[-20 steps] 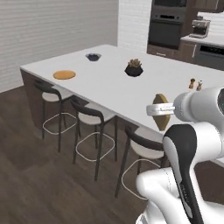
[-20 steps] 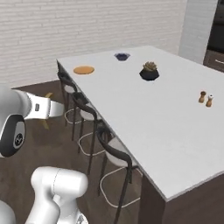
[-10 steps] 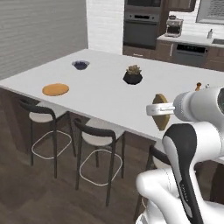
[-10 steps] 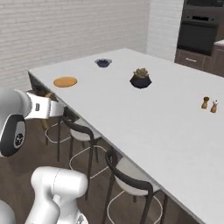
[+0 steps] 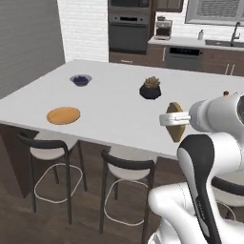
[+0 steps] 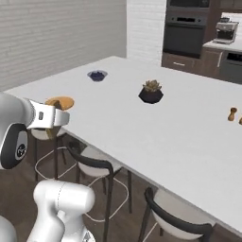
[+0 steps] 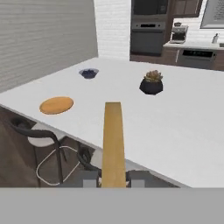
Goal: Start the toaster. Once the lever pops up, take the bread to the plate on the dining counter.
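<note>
Since the earlier frames the base has driven along the island, so the plate [image 5: 63,115] now appears closer; the bread [image 7: 113,140], a thin tan slice with darker crust seen edge-on, stays pinched upright between the two fingers of the tool [image 7: 113,178], held in the air at the near edge of the white-topped counter [image 5: 119,109]. A bowl [image 5: 80,79] of berries and a potted plant [image 5: 150,88] stand farther back, with stools below and ovens behind.
</note>
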Controlling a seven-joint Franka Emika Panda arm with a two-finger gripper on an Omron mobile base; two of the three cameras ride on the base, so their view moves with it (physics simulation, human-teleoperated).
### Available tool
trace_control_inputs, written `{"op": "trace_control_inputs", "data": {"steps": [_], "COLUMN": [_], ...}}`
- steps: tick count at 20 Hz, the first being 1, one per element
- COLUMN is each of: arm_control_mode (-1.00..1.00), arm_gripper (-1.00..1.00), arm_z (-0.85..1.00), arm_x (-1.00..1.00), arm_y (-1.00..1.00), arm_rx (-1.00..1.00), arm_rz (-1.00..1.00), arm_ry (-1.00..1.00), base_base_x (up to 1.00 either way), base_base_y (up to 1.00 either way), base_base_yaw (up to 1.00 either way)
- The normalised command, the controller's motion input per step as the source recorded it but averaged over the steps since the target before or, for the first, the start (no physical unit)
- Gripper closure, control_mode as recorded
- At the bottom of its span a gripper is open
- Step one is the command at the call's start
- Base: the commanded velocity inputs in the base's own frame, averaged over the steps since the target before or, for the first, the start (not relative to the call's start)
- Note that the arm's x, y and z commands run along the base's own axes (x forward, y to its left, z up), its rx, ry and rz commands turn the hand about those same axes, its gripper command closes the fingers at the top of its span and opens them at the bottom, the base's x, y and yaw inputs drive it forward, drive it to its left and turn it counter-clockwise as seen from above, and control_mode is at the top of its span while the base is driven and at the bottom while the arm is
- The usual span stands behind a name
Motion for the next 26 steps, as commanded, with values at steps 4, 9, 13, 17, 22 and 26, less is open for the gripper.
{"op": "trace_control_inputs", "data": {"steps": [4, 9, 13, 17, 22, 26], "arm_control_mode": [1.00, 1.00, 1.00, 1.00, 1.00, 1.00], "arm_gripper": [1.00, 1.00, 1.00, 1.00, 1.00, 1.00], "arm_z": [0.00, 0.00, 0.00, 0.00, 0.00, 0.00], "arm_x": [0.00, 0.00, 0.00, 0.00, 0.00, 0.00], "arm_y": [0.00, 0.00, 0.00, 0.00, 0.00, 0.00], "arm_rx": [0.00, 0.00, 0.00, 0.00, 0.00, 0.00], "arm_rz": [0.00, 0.00, 0.00, 0.00, 0.00, 0.00], "arm_ry": [0.00, 0.00, 0.00, 0.00, 0.00, 0.00], "base_base_x": [0.32, 0.40, 0.40, 0.81, 0.84, 0.84], "base_base_y": [1.00, 1.00, 1.00, 1.00, 0.97, 0.37], "base_base_yaw": [-0.36, -0.34, -0.33, -0.34, -0.30, -0.12]}}
